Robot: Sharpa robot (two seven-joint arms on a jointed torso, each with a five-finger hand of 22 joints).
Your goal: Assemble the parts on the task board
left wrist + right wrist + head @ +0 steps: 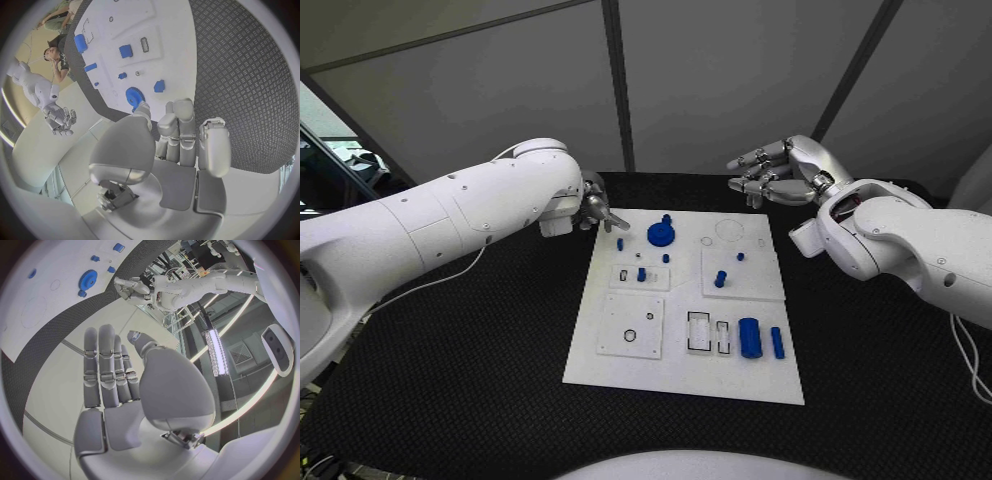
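We can read no text, label, brand, number or sign anywhere: not on the task board (678, 372), nor on the desk (473, 370).

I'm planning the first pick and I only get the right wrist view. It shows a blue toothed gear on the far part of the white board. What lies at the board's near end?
Observer: A thick blue cylinder and a slimmer blue bar lie side by side on the white task board, near its right edge.
Operator: Is a hand touching either one?
Observer: No. The right hand hangs beyond the board's far right corner.
Operator: And the left hand?
Observer: The left hand is empty at the far left corner, fingertips towards the blue gear, with a gap between.
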